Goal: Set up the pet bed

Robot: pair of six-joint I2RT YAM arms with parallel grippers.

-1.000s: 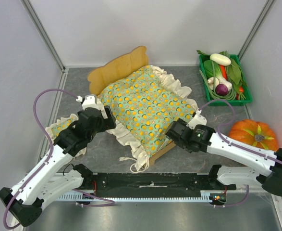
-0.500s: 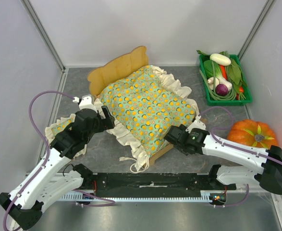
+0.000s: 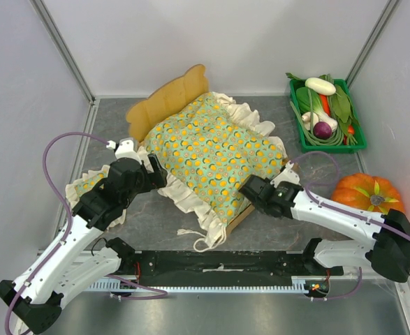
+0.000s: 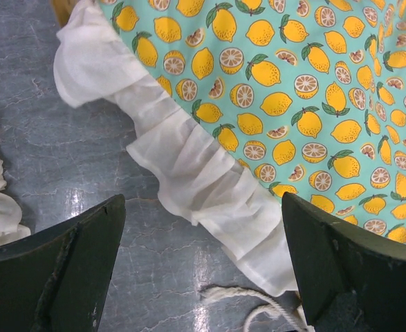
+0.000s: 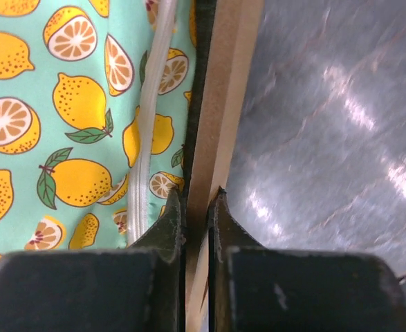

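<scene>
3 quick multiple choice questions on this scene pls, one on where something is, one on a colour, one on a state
1. The pumpkin sits: A far left; B in the middle; C on the right, beside the right arm.
2. The crate is: A red; B green; C blue.
3. The right hand is: A wide open; B shut on the rail of the bed; C out of view.

Answers: 1 C, the top view shows it by the right wall. 2 B, its walls are green. 3 B, the wrist view shows its fingers pinching the wooden rail.
</scene>
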